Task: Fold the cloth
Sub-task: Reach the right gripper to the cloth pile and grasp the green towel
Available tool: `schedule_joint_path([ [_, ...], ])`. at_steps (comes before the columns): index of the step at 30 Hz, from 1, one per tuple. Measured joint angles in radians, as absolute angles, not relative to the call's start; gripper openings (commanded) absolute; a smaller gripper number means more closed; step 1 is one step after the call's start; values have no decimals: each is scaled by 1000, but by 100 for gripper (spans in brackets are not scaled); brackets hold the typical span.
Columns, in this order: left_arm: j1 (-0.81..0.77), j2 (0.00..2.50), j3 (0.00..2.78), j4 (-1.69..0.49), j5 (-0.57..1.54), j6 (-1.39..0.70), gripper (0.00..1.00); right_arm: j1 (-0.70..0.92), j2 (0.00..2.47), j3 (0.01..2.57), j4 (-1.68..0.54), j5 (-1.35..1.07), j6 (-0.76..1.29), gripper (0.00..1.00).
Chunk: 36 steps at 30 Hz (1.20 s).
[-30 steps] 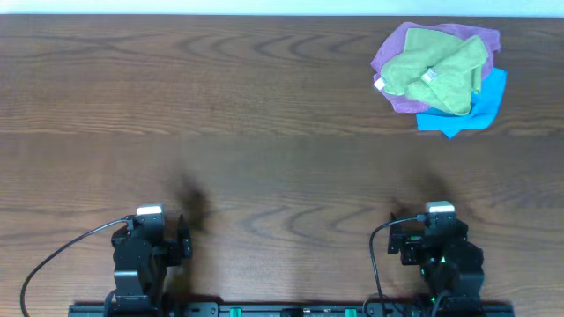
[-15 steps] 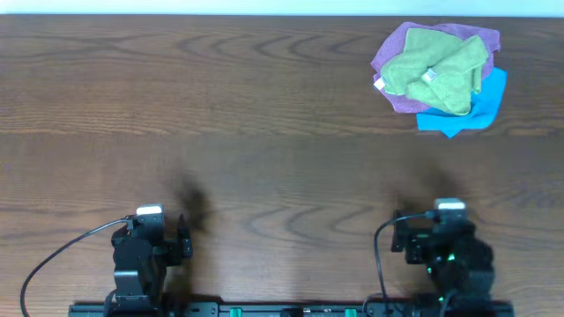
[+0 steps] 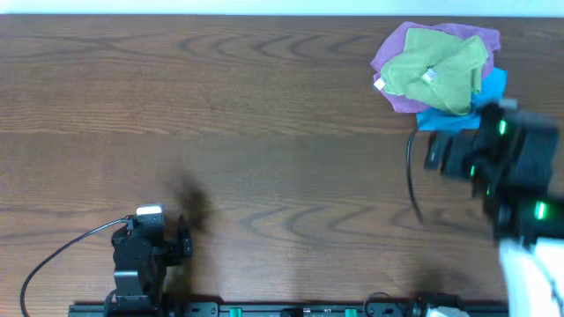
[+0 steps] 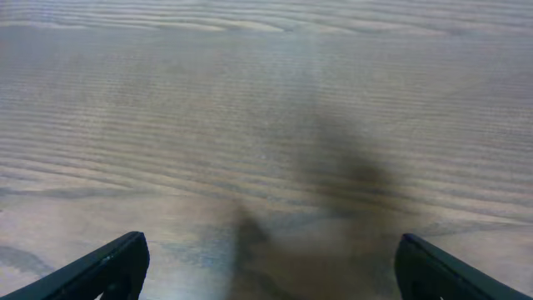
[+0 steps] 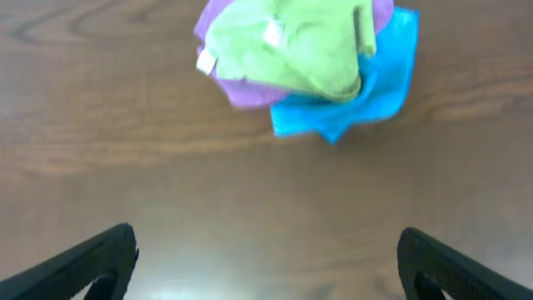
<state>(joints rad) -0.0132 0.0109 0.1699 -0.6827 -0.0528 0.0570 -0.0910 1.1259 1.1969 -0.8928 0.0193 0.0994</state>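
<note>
Overhead: we're seeing the green cloth lying crumpled atop a purple cloth and a blue cloth, far right of the tabletop. The blurred right arm is overlapping the blue one.
Left wrist: the left end effector is hanging open over wood grain.
Right wrist: the right end effector is gaping wide, short of the pile and gripping nothing.

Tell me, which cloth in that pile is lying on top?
The green cloth: it covers the pile's middle, while the purple cloth and blue cloth only peek out from beneath it.
</note>
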Motion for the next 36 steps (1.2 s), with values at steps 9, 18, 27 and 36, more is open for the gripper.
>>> schedule_joint_path([
  [9,-13,10,170,-682,-53,57,95,-144,1597,1594,-900,19,88,99],
  [18,-13,10,170,-682,-53,57,95,-155,1813,1695,-746,19,5,99],
  [27,-13,10,170,-682,-53,57,95,-166,1939,1701,-572,18,14,99],
  [36,-13,10,170,-682,-53,57,95,-182,2094,1701,-467,17,68,96],
])
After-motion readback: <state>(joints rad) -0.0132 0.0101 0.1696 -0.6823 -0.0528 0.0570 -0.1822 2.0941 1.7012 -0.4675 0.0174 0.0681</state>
